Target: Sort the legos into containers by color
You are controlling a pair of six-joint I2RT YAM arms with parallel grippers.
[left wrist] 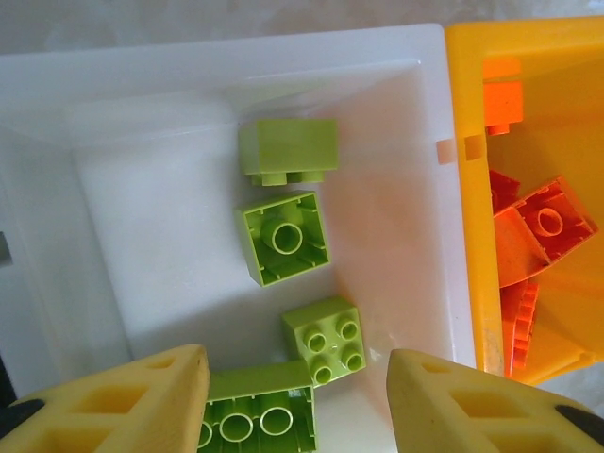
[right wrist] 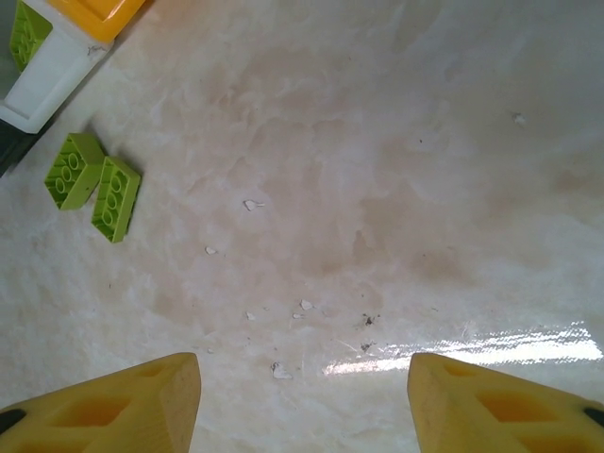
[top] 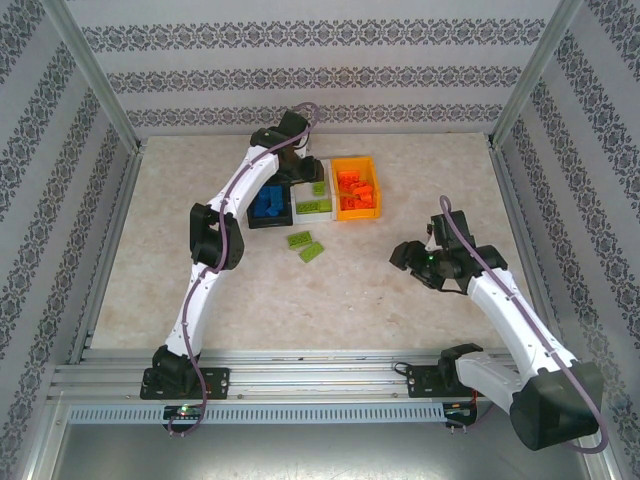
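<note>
Left end effector (left wrist: 297, 370) hangs with fingers apart over the white bin (left wrist: 189, 85). Four green legos (left wrist: 286, 236) lie inside, two hollow side up. The orange bin (left wrist: 467, 217) touches it on the side toward the desk's right edge. Right end effector (right wrist: 302, 368) is spread too, empty above bare desk (right wrist: 396, 189). Two loose green bricks (top: 305, 246) lie hollow side up just nearside of the bins, long axes slanting toward the far right corner.

Lime brick (left wrist: 257, 415) cropped, black bin (top: 262, 224) part-hidden

**TALLY: 3 BINS, 6 GREEN BRICKS, OTHER COLOURS UNCLEAR**

Bins: 3 total, i.e. 1 black bin (top: 268, 224), 1 white bin (top: 312, 216), 1 orange bin (top: 357, 214).

Green bricks (left wrist: 285, 236): 6 total, w/ 4 in the white bin and 2 loose on the table (top: 200, 180).

Orange-red bricks (left wrist: 552, 222): approx. 4 seen, piled, exact no. unclear.

Blue bricks (top: 268, 203): partly hidden, no. couldn't be told.
</note>
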